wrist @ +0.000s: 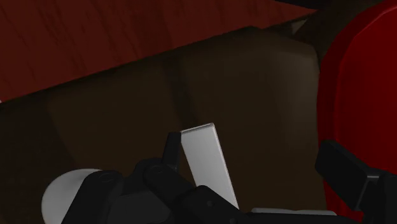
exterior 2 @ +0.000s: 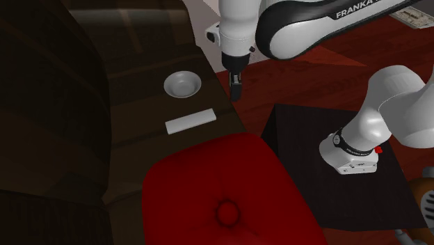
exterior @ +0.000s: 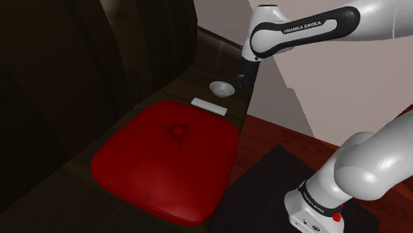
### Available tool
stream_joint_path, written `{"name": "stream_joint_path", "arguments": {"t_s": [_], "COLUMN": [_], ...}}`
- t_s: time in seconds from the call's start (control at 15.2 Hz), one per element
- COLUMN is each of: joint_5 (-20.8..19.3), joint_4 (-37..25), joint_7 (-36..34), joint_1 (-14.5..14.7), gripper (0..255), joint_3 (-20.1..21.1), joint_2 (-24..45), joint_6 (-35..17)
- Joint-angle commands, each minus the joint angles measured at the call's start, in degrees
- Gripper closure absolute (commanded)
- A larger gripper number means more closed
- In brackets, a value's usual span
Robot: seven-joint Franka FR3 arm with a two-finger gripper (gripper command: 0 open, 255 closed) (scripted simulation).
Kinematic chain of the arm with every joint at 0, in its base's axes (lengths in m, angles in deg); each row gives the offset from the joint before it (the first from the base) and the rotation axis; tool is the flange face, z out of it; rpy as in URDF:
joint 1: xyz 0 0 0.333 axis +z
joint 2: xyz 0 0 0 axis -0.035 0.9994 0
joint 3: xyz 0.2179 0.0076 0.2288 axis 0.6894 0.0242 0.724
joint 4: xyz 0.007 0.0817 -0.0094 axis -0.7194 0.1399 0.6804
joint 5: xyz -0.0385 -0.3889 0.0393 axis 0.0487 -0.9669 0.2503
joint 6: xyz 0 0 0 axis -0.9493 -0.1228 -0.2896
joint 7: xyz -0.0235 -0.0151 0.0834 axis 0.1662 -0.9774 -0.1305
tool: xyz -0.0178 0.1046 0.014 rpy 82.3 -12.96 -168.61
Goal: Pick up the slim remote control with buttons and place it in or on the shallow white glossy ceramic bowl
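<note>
Remote [exterior: 209,104] lies flat and untouched on the dark seat [exterior 2: 142,104], between the bowl [exterior: 221,88] and the red cushion [exterior: 169,159]. The gripper [exterior 2: 236,89] hovers by the seat's edge, jaws spread. A skewed descent could knock the bowl or jam the remote against the cushion. There is free room above and around the remote.

Home living room, I'd say: dark sofa-like seat [exterior: 66,79], buttoned red cushion [exterior: 165,162] on it, reddish wood-plank floor [exterior 2: 306,83] alongside.
</note>
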Motion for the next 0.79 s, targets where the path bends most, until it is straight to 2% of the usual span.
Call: {"name": "stream_joint_path", "arguments": {"t_s": [0.0,0.4,0.73], "joint_5": [0.86,3.98,6.54], "joint_4": [-2.03,-9.53,-17.81], "joint_7": [1.59,6.56,10.39], "joint_1": [0.26,0.47,0.01], "gripper": [0,0,0], "joint_3": [-0.34,-0.43,0.52], "joint_2": [4.75,17.79,28.75], "joint_6": [-2.88,-8.61,-11.36]}}
